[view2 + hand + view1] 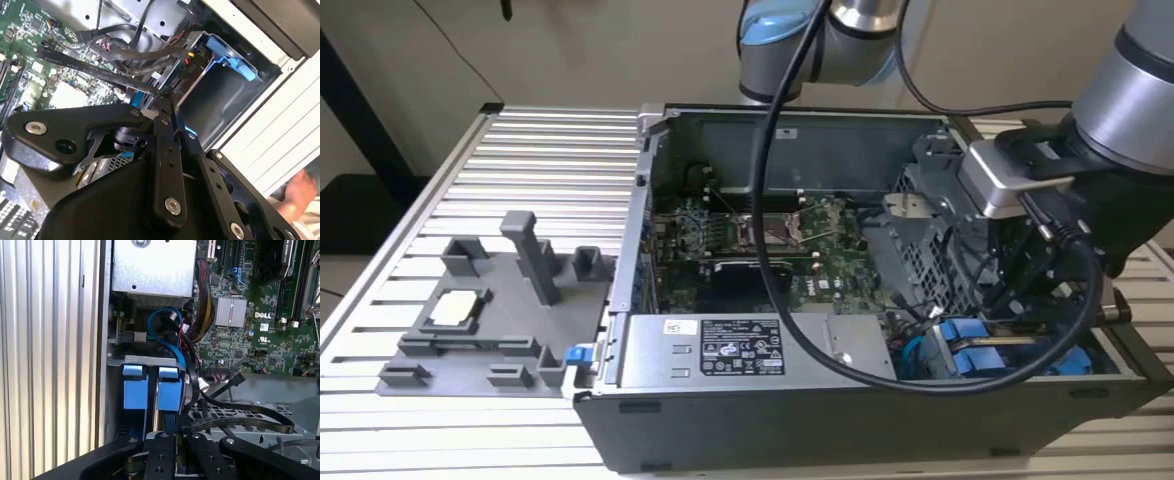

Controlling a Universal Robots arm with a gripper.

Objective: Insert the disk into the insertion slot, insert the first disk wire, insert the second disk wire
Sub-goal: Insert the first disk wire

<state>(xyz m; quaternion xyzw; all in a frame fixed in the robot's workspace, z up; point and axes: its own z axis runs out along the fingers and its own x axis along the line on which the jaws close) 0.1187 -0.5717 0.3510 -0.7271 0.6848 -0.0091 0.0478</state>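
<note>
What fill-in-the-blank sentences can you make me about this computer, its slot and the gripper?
1. The gripper is near plastic fittings at the slot that are coloured ____.
2. The motherboard is coloured ____.
3. The grey fixture lies to the exterior view's ____ of the case.
Missing words: blue; green; left.
</note>
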